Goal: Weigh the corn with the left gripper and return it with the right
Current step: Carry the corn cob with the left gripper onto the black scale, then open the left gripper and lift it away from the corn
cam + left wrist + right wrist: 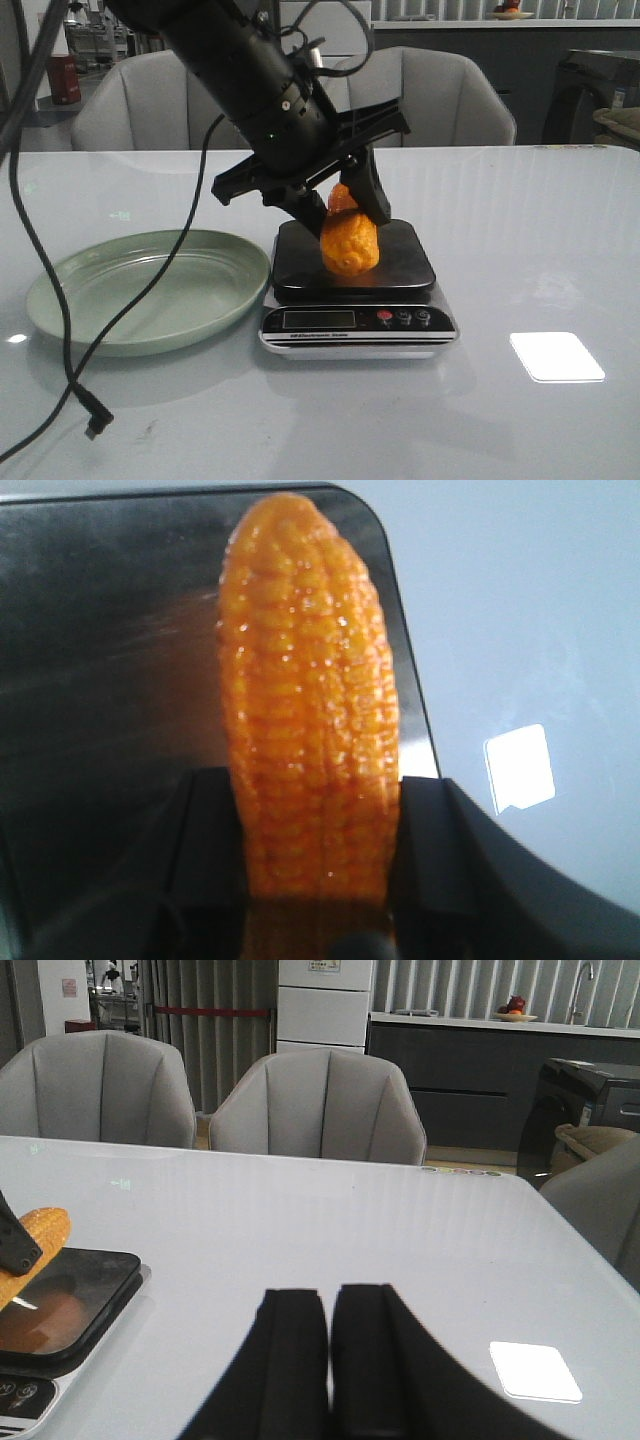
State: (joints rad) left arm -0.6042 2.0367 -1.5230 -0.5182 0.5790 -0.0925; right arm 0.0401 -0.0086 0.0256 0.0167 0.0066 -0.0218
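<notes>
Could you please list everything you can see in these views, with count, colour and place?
corn: one, orange-yellow, tilted over the scale platform, held between the left tool's fingers.
scale: one, black platform on a silver base with display and buttons, table centre.
plate: one, pale green, left of the scale, nothing on it.
table: one, glossy white.
chairs: at least two, grey, behind the table.
cable: one, black, trailing over the plate's left side to the table front.
left tool: one, black, shut on the corn.
right tool: one, black, fingers together, holding nothing, above the table right of the scale.
</notes>
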